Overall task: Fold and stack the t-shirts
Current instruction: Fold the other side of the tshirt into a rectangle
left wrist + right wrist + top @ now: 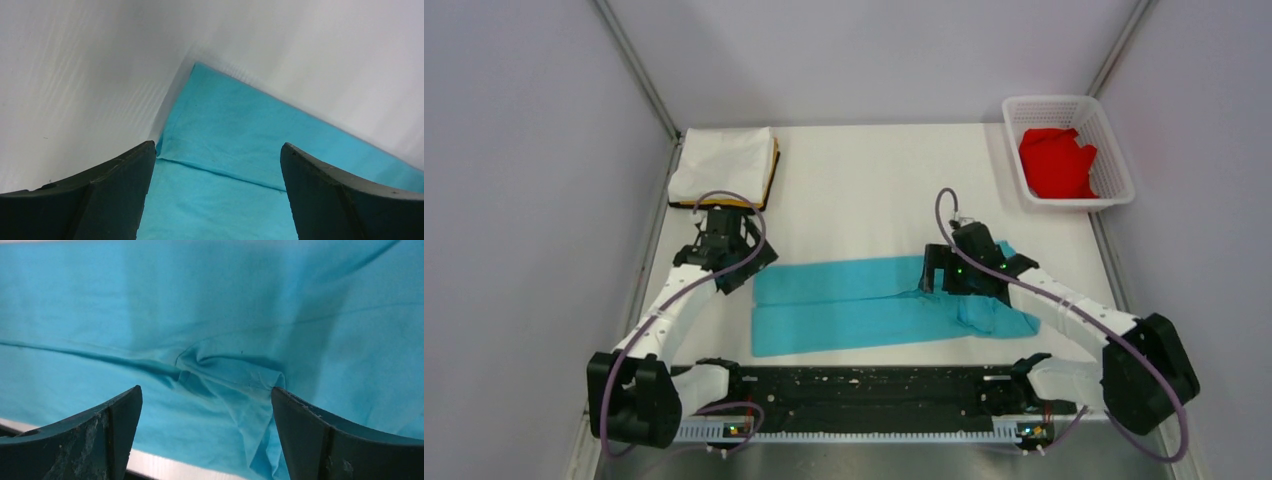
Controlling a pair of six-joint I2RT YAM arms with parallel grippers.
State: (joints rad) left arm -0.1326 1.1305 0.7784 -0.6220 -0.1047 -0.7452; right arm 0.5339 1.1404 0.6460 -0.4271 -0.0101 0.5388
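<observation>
A turquoise-blue t-shirt (864, 303) lies folded into a long strip across the table's middle. My left gripper (746, 262) is open and empty over the shirt's far left corner (210, 150), its jaws wide apart. My right gripper (936, 277) is open and empty over the right part of the strip, above a bunched wrinkle (225, 375). A white t-shirt (724, 165) lies folded on an orange-yellow t-shirt (774, 172) at the back left. A bright red t-shirt (1056, 162) lies crumpled in the basket.
A white lattice basket (1114, 170) stands at the back right corner. Grey walls close in the table (874, 190) on the left, back and right. A black rail (864, 395) runs along the near edge between the arm bases.
</observation>
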